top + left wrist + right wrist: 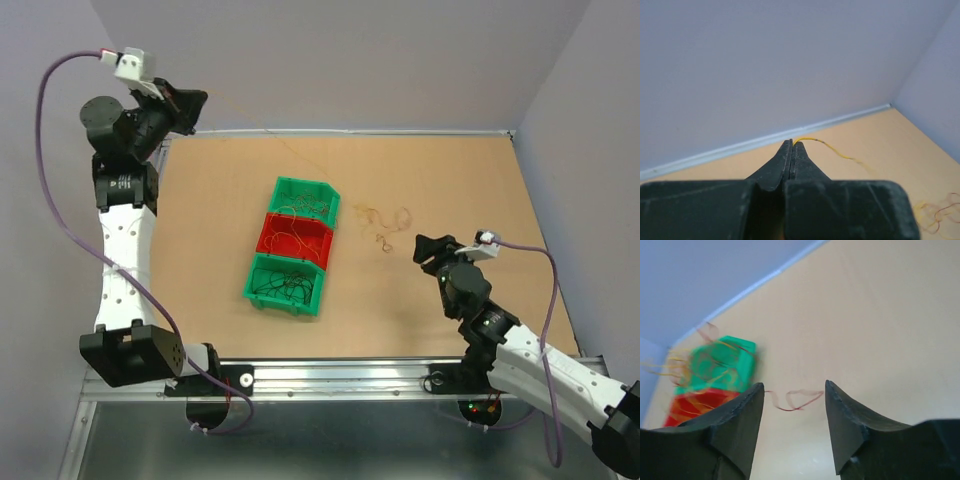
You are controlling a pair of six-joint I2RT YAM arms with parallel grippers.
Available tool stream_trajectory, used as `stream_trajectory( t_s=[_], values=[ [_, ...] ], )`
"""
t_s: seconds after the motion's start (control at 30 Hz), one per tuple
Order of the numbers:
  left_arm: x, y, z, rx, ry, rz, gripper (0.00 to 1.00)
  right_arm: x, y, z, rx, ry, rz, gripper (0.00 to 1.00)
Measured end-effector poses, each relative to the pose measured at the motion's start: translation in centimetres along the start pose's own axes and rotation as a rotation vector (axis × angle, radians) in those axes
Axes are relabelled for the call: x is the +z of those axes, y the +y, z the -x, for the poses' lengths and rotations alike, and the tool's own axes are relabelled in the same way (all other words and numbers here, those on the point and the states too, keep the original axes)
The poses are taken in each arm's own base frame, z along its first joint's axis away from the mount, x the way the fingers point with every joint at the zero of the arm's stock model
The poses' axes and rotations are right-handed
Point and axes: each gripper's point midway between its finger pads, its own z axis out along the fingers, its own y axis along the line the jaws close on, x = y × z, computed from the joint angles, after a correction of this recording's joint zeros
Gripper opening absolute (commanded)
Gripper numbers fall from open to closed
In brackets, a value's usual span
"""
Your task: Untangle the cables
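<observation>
at the far left corner of the table [520, 200], the left gripper [792, 145] is raised with its jaws pressed together on one orange-yellow wire [830, 146], which trails from the fingertips down toward the wood. the main risk, as i judge it, is that this strand is so thin it can slide out of the pinch if the arm pulls further, or drag the rest of the cables [385, 225] along if it is caught in them. a hard pull could also tighten a knot rather than free it.

the right gripper [792, 390] hangs low over the board with its jaws spread and nothing between them; a reddish strand [795, 400] lies curled on the wood just beyond the gap. it could close on air or on the wrong loop, since the wire lies flat and hair-fine and the wrist view is blurred.

the cables look like pale orange and reddish curls in a small loose tangle right of the bins, near the right gripper. more wires sit in the three bins: the upper green bin [309, 189], the red bin [284, 239] and the lower green bin [266, 291], whose strands look dark
</observation>
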Motion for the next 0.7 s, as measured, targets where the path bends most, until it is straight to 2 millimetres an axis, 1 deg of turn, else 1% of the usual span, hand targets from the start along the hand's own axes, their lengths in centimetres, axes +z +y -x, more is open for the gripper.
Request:
stream_trajectory(
  t_s=[0.03,0.07,0.1,0.13,0.17,0.23,0.27,0.37,0.4,0.43,0.5,0.53,0.6,0.63,0.7],
  values=[
    [-0.2,0.3,1.1,0.017,-0.030,0.004,0.00,-0.1,-1.3,-0.7,-0.044,0.018,-0.034,0.66],
    [-0.5,0.4,2.3,0.040,-0.065,0.002,0.00,-0.2,-2.1,-1.3,-0.080,0.036,-0.053,0.76],
    [-0.8,-0.1,3.4,0.067,-0.098,-0.017,0.00,-0.2,-2.6,-1.8,-0.108,0.055,-0.063,0.79],
    [-0.8,-1.4,3.9,0.087,-0.115,-0.052,0.00,-0.3,-3.0,-2.2,-0.144,0.075,-0.067,0.83],
    [-0.8,-2.7,4.2,0.105,-0.125,-0.087,0.00,-0.4,-2.9,-2.6,-0.161,0.091,-0.055,0.87],
    [-0.6,-6.4,4.5,0.132,-0.141,-0.185,0.00,-0.5,-2.4,-3.0,-0.197,0.115,-0.015,0.94],
    [-0.7,-8.1,4.5,0.145,-0.147,-0.230,0.00,-0.6,-1.9,-3.2,-0.203,0.126,0.019,0.97],
    [-1.4,-12.8,4.7,0.178,-0.166,-0.361,0.00,-0.7,0.1,-4.3,-0.245,0.165,0.148,1.00],
    [-1.7,-13.6,4.8,0.182,-0.171,-0.383,0.00,-0.8,1.0,-5.2,-0.270,0.198,0.209,1.00],
    [-2.0,-14.4,5.0,0.190,-0.179,-0.405,0.00,-0.8,1.6,-5.5,-0.280,0.209,0.240,1.00],
    [-2.4,-15.4,5.6,0.200,-0.194,-0.431,0.00,-0.8,2.8,-7.1,-0.331,0.264,0.324,1.00],
    [-2.5,-15.7,6.0,0.204,-0.202,-0.439,0.00,-0.7,3.1,-7.8,-0.354,0.291,0.341,1.00],
    [-2.6,-16.5,6.8,0.209,-0.217,-0.460,0.00,-0.3,4.3,-9.4,-0.409,0.350,0.404,1.00],
    [-2.7,-16.8,7.3,0.210,-0.226,-0.470,0.00,-0.2,5.0,-9.8,-0.429,0.365,0.438,1.00],
    [-2.9,-17.9,8.4,0.210,-0.246,-0.501,0.00,0.3,6.9,-9.9,-0.451,0.368,0.505,1.00]
  ],
)
